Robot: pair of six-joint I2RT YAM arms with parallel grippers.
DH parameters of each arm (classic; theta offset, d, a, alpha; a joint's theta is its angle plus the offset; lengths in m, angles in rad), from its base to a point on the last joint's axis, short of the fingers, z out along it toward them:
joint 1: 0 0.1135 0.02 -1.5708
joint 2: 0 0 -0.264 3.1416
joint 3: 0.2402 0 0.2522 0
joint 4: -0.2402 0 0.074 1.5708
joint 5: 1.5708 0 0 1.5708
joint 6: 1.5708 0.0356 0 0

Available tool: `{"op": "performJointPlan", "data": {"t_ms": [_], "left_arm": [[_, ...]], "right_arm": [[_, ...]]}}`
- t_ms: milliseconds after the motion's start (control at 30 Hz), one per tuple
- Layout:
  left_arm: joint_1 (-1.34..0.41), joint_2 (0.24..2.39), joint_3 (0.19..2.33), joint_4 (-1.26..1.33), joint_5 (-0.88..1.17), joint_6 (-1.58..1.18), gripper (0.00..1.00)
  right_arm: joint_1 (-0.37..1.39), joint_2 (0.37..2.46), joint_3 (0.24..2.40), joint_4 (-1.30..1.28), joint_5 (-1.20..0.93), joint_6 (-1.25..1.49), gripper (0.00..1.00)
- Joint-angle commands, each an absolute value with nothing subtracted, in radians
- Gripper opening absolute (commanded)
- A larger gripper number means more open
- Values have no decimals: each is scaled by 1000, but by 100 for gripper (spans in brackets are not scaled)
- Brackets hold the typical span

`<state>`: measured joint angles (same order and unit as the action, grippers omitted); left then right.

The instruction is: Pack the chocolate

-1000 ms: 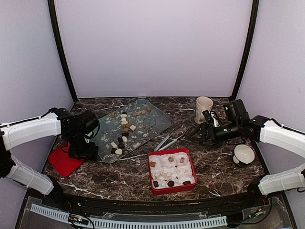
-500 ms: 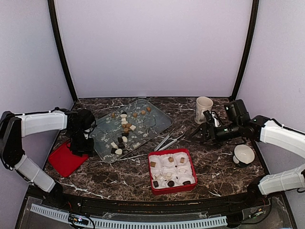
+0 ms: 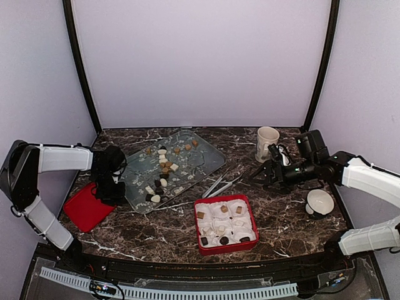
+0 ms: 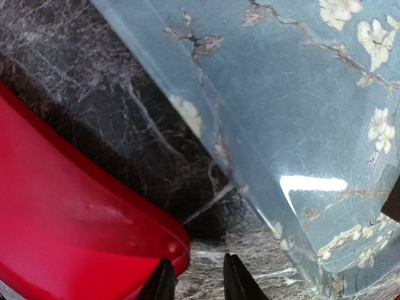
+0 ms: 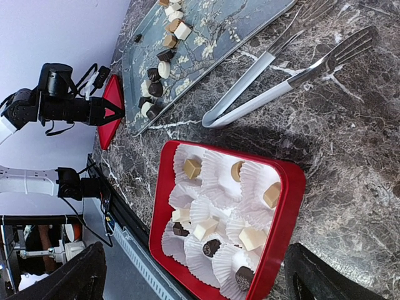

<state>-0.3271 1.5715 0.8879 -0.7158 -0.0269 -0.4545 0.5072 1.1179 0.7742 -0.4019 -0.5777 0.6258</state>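
Lilac walls close in a dark marble tabletop [image 3: 281, 219]. Packing looks well under way. The red box [image 3: 255, 225] by the middle of the near edge has paper cups, and about nine of them already hold chocolate [image 3: 220, 209]: tan, cream and dark pieces. More than a dozen lumps lie unpacked on the tray [image 3: 200, 156], which sits left of centre toward the far edge. The box looks close to full, so I cannot tell where the rest would go.

Many of the lumps are too small and blocky to show a long axis or a facing. As a group, the loose ones form a band from the tray's far end down toward the near-left corner.

Tongs [image 3: 225, 184] lie untouched between tray and box. The left gripper [image 4: 195, 284] hangs low by the left edge, astride the edge of the red lid [image 3: 84, 209], its jaws a narrow gap apart and empty. The right gripper [image 3: 261, 175], right of the tongs and pointing left toward them, has its jaws spread wide and holds nothing.
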Motion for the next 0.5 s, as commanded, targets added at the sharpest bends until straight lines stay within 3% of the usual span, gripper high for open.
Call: {"op": "performJointPlan", "data": {"t_ms": [0, 133, 333, 467], "left_arm": [[-304, 1564, 845, -705, -2, -465, 23], [-291, 1545, 827, -702, -4, -472, 17], [-287, 1560, 819, -677, 25, -447, 21], [-286, 1581, 829, -671, 25, -423, 17]], "right_arm": [[500, 1112, 778, -393, -572, 623, 100], [499, 1123, 786, -394, -578, 615, 100], [497, 1136, 796, -399, -585, 603, 100], [497, 1139, 796, -403, -589, 598, 100]]}}
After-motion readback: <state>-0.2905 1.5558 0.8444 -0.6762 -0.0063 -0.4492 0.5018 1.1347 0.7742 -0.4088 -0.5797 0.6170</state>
